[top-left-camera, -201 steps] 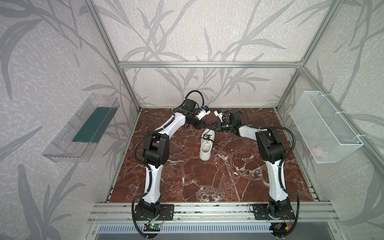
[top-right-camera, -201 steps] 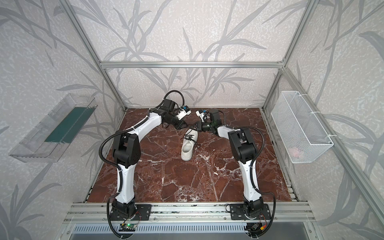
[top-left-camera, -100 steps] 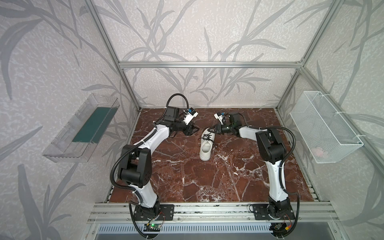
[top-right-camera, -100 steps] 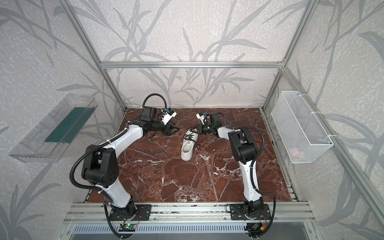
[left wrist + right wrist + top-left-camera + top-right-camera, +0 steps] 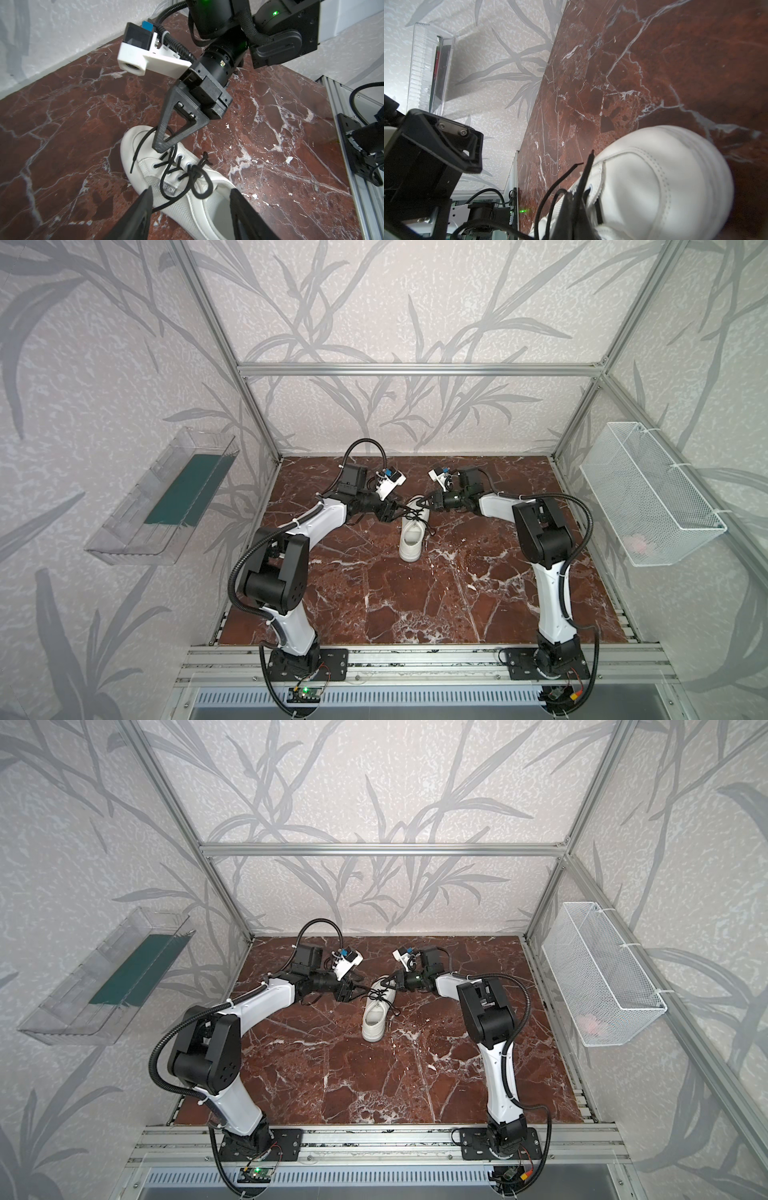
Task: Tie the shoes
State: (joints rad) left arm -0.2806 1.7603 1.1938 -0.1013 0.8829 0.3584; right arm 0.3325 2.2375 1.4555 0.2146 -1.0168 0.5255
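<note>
The shoes are one white sneaker [image 5: 410, 536] [image 5: 375, 1017] with black laces [image 5: 195, 172], lying on the red marble table [image 5: 415, 605] toward the back. My left gripper [image 5: 392, 512] [image 5: 191, 189] is open at the shoe's left side. Its fingers [image 5: 143, 209] straddle the tongue and collar, and a lace loop lies between them, not pinched. My right gripper [image 5: 424, 504] [image 5: 588, 164] is shut over the toe end, with a black lace caught at its tip [image 5: 161, 145]. A loose knot sits over the eyelets.
A clear plastic bin [image 5: 166, 497] with a green insert hangs on the left wall. A white wire basket [image 5: 648, 493] holding something pink hangs on the right wall. Aluminium rails [image 5: 415, 659] run along the front edge by both arm bases.
My left gripper has opened and come down from behind the shoe to its left side, with the left elbow swinging outward. The right gripper stayed shut and shifted slightly toward the shoe.
</note>
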